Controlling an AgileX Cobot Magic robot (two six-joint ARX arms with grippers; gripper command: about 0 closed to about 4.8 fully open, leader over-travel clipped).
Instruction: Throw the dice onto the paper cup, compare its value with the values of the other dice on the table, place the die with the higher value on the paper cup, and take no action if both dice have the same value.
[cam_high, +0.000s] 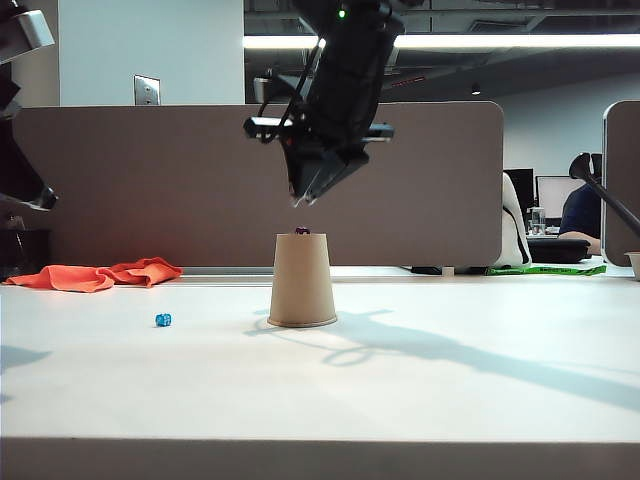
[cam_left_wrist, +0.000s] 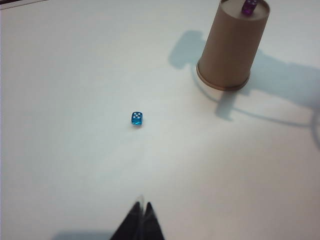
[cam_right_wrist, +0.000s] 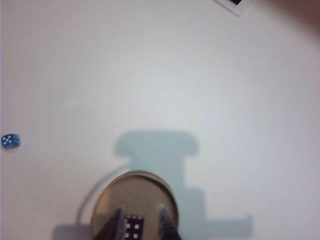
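Only right pincers apart; dice (cam_right_wrist: 133, 227) apparently showing four.

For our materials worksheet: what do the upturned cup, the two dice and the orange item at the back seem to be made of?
Paper cup: matte tan paper, rolled rim. Blue die: glossy, see-through, probably plastic. Purple die on the cup, below the right gripper's fingers: likely the same. Orange cloth: soft fabric, crumpled folds.

Dice (cam_high: 302, 231) atop paper cup (cam_high: 302, 285)

Purple dice (cam_right_wrist: 133, 227) atop inverted paper cup (cam_high: 302, 280), blue die (cam_high: 163, 320) on table
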